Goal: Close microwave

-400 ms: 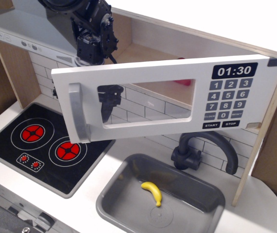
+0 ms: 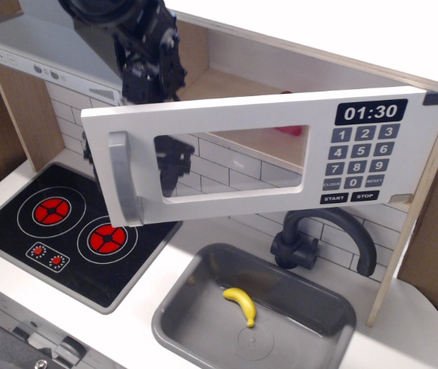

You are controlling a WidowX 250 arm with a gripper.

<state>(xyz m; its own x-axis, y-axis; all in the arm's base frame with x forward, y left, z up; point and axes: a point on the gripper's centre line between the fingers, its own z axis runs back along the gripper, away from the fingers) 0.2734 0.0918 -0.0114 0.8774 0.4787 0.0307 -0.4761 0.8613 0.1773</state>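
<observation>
Toy kitchen (hob (image 2: 77, 224), sink (image 2: 196, 296))

microwave door (image 2: 227, 154): swung open, above sink (image 2: 204, 307)
gripper (image 2: 174, 157): behind door
banana (image 2: 240, 303): in sink
hob (image 2: 73, 231): left of sink
tap (image 2: 311, 242): behind sink

Arm (image 2: 127, 19): black all over, glossy rounded housings in the upper left of the frame.
Wrist (image 2: 151, 71): black, blocky, built of stacked angular plates with recesses and small highlights on the edges.
Fingers (image 2: 174, 157): black, chunky and squared, seen dimly through clear plastic left of frame centre; fine detail cannot be told.
Markings: none legible.
</observation>
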